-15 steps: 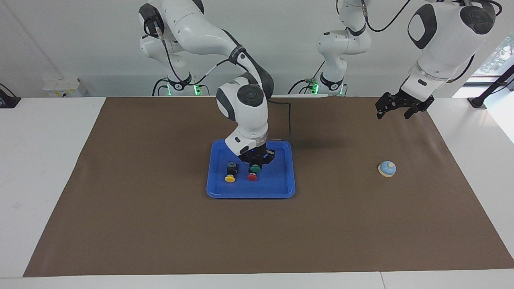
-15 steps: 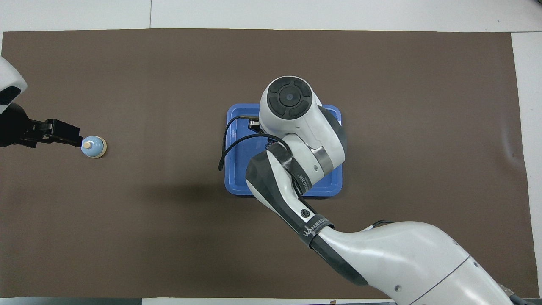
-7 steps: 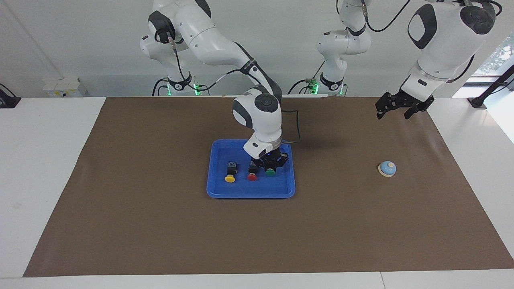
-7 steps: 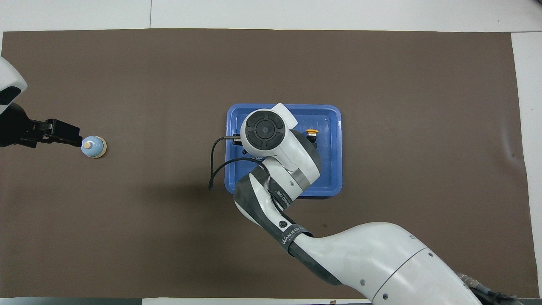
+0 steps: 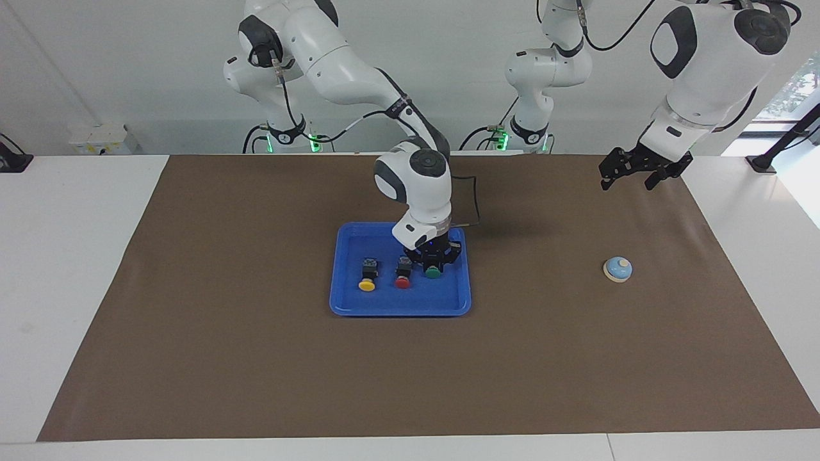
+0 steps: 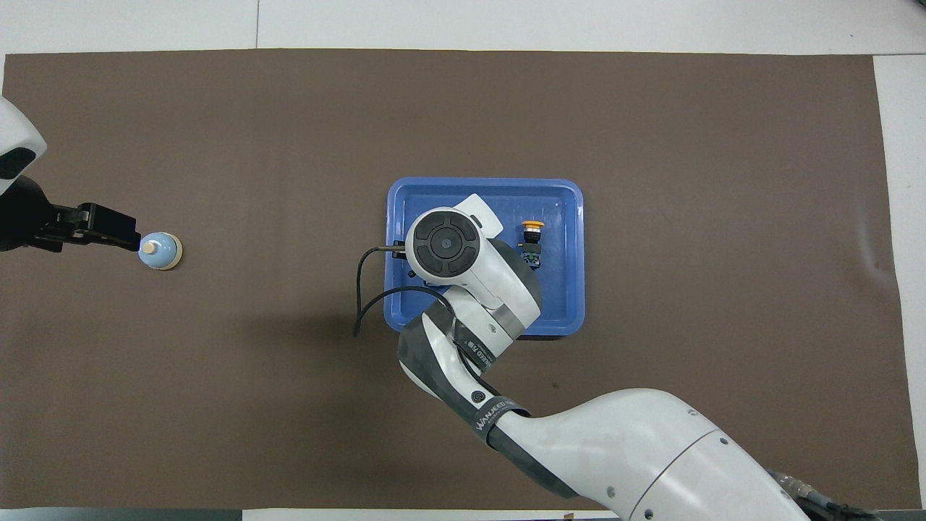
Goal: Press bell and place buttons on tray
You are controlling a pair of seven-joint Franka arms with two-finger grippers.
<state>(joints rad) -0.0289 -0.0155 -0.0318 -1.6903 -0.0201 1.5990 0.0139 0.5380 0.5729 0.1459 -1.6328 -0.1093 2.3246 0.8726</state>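
- buttons: all three are in the blue tray (image 5: 461, 301), which lies on the brown mat (image 5: 256, 358) near the middle of the table.
- yellow button (image 5: 367, 279) and red button (image 5: 402, 276) lie on the tray floor side by side but apart, each with its cap turned away from the robots and its black body nearer to them.
- green button (image 5: 433, 271) is beside the red one, toward the left arm's end of the tray, directly under the right gripper (image 5: 433, 259).
- right gripper is low inside the tray, around the black body of the green button. i cannot tell if its jaws grip the button or have let it go, and i cannot tell if the button rests on the tray floor.
- in the overhead view only the yellow button shows; the right arm's wrist hides the other two.
- step in hand, as i judge it: setting down the last button, the green one.
- next move, as i judge it: the jaws must open fully and the gripper must rise straight up, so that it does not drag the green button or knock the red one just beside it.
- bell (image 5: 618, 269) stands on the mat toward the left arm's end of the table, well apart from the tray.
- left gripper (image 5: 628, 178) hangs in the air over the mat, with its jaws open and empty. this arm waits.
- nothing else is in the tray.
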